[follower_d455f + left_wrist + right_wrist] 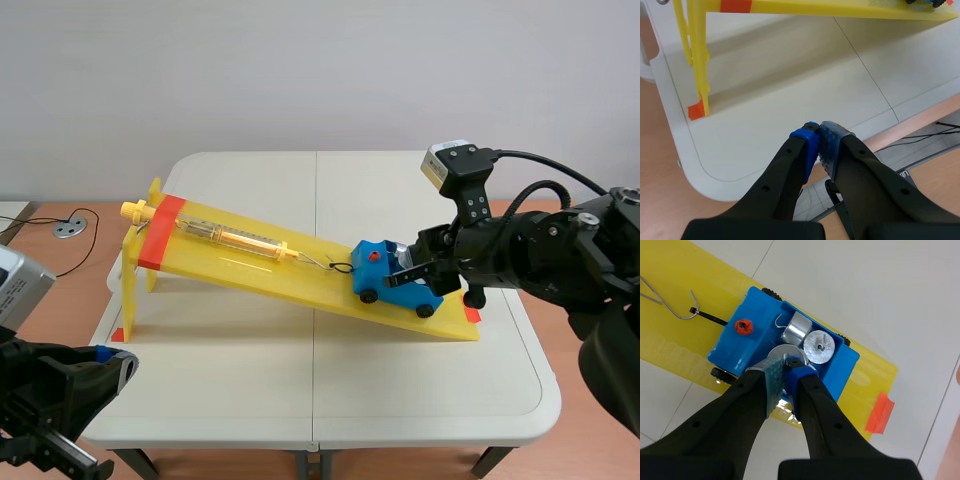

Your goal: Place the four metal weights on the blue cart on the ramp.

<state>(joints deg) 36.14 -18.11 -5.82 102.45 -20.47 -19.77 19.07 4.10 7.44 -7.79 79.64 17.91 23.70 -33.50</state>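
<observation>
The white table (300, 390) carries one yellow ramp (250, 270) that slopes down toward the right arm (560, 250). In the left wrist view part of the ramp's top and its two legs show, and the cart is cut off at the frame's edge. The left arm (50, 400) sits low at the table's near corner, mostly out of the scene view. The left gripper (817, 132) has its two pads pressed together with nothing between them, above the table's near edge.

The one blue cart (845, 360) stands on the lower part of the ramp, near its foot. Two of its black wheels (368, 295) show in the scene view, where the right gripper (425, 270) covers its rear part.

A clear spring scale (230, 237) lies along the upper ramp; its markings are too small to read.

Three weights can be counted in the cart's tray. One weight (796, 330) lies on its side with its hook showing. A second weight (819, 346) stands upright just beside it. The third weight (782, 351) is half hidden under the right gripper, whose fingers (772, 375) are closed on its top. The spot they pinch is hidden, and whether another weight lies beneath cannot be told.

One red knob (742, 326) sits on the cart's front. A wire hook (670, 310) lies on the ramp ahead of it.
</observation>
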